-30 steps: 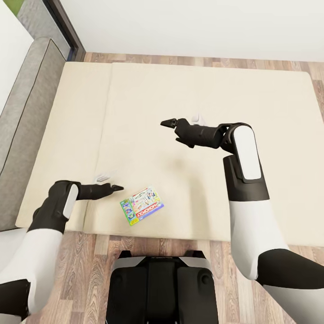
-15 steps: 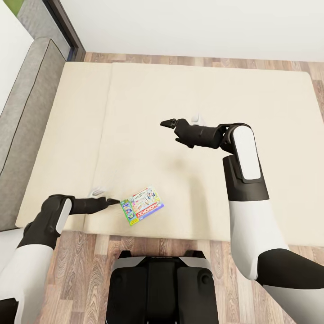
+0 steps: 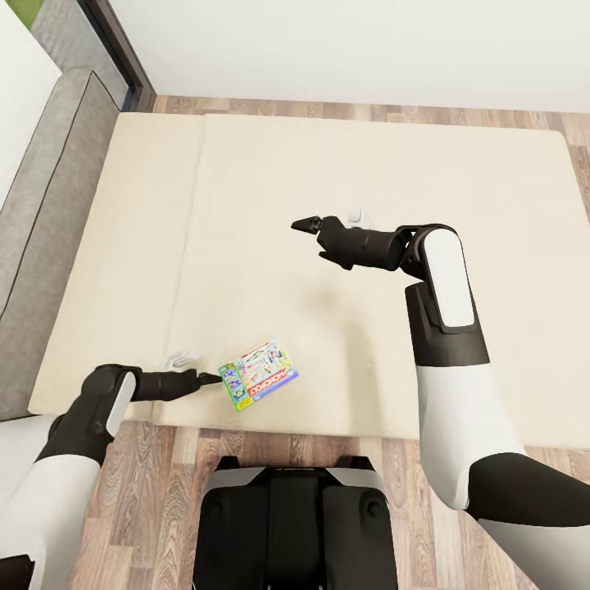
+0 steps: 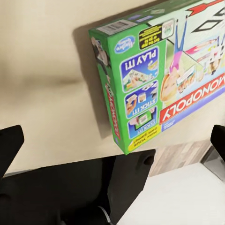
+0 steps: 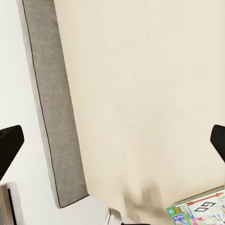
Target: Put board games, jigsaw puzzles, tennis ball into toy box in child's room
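Near bed [image 3: 328, 164] edge: board game [image 3: 258, 374], left fingers [image 3: 215, 378]

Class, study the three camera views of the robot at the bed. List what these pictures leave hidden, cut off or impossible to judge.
- Board game: the left wrist view's edge cuts off part of its cover; the right wrist view catches a corner.
- Left gripper: in the head view, contact with the box cannot be judged; its fingertips sit at the left wrist view's edges.
- Bed: its right side runs past the head view's edge.
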Motion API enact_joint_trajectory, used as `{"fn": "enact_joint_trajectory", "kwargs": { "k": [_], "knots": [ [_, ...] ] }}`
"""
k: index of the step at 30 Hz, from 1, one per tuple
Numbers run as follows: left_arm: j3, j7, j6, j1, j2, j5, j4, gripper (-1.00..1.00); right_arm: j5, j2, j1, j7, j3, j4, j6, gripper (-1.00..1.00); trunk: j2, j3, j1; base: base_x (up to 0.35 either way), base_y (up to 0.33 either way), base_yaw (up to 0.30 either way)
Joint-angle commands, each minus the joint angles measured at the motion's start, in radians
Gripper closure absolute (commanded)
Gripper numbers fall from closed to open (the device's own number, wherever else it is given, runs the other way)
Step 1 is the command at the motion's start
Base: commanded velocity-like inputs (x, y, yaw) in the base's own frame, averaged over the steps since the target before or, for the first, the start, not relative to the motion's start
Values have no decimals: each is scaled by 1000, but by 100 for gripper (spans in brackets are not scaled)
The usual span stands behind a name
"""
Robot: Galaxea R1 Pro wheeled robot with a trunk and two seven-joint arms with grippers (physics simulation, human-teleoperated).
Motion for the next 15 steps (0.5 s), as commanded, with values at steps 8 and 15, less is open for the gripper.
{"fn": "enact_joint_trajectory", "kwargs": {
  "k": [8,15],
  "knots": [
    [-2,10,2,1,-50,6,-1,-100,-9,0,-1,-10,0,0,2,-100,-2,-1,1,0,0,0],
    [-3,14,-8,2,-83,4,-1,-100,-9,0,-1,-11,0,-2,2,-100,-2,-1,1,0,0,0]
  ]
}}
